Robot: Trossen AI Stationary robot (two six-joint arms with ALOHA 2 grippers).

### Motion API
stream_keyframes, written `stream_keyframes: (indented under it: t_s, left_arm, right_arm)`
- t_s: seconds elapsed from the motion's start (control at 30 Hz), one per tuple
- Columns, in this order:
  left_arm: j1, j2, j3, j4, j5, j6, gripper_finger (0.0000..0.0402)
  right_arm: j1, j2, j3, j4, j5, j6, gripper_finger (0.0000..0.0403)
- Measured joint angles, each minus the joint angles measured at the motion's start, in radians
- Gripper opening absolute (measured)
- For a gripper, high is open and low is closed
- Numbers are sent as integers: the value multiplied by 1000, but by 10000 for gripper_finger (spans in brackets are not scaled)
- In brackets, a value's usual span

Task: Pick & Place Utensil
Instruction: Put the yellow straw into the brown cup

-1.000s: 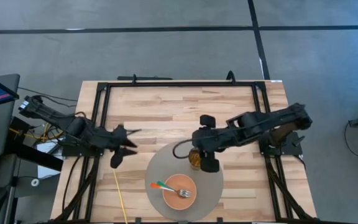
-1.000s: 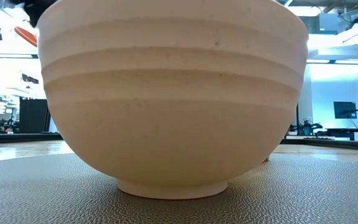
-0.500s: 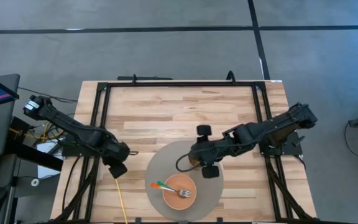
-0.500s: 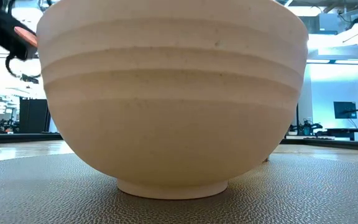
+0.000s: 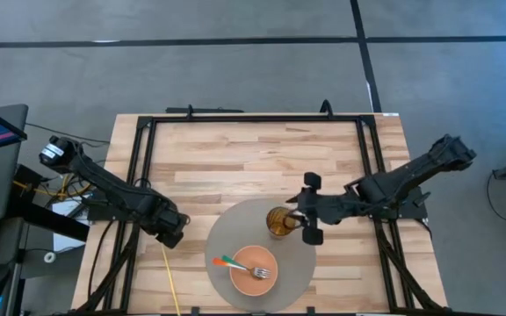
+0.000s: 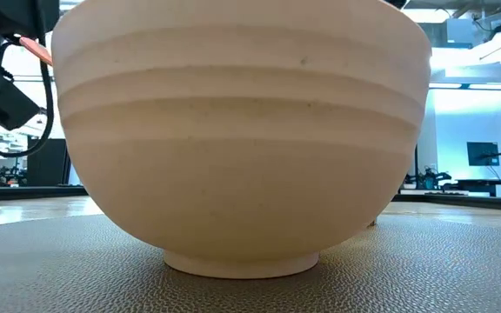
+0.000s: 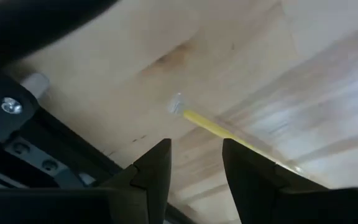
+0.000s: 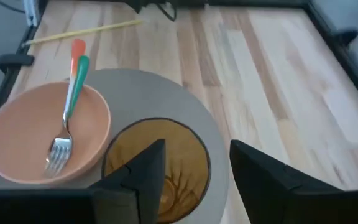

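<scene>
A fork and another utensil, one handle (image 5: 234, 262) orange and one green, lie in a peach bowl (image 5: 253, 269), heads inside and handles over the rim; they also show in the right wrist view (image 8: 69, 106). The bowl (image 8: 17, 149) stands on a round grey mat (image 5: 235, 228). An amber glass (image 5: 278, 222) stands on the mat's far part. My right gripper (image 5: 299, 219) is open and empty just right of the glass (image 8: 166, 149). A yellow stick (image 5: 169, 276) lies on the wood left of the mat. My left gripper (image 5: 170, 233) is open above its far end (image 7: 194, 118), not touching.
The bowl (image 6: 242, 130) fills the low view, with a dark arm part (image 6: 7, 78) to its left. A black frame rail (image 5: 253, 118) runs round the wooden table top. Bare wood (image 5: 235, 158) lies on the far half of the table.
My left gripper has swung from pointing toward the table's right and moved toward the near edge, down over the yellow stick's far end. My right gripper has drawn back from over the amber glass toward the table's right edge. Bowl, utensils and glass have stayed put.
</scene>
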Motion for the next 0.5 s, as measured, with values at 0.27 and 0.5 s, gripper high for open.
stream_keyframes:
  t_s: [0.27,0.5]
  left_arm:
    - [-40,0,-67,32,-14,-167,145]
    - [-41,0,-86,68,-75,-175,145]
  right_arm:
    - [-48,-59,-31,114,18,-103,173]
    - [-107,-55,-30,126,14,-115,172]
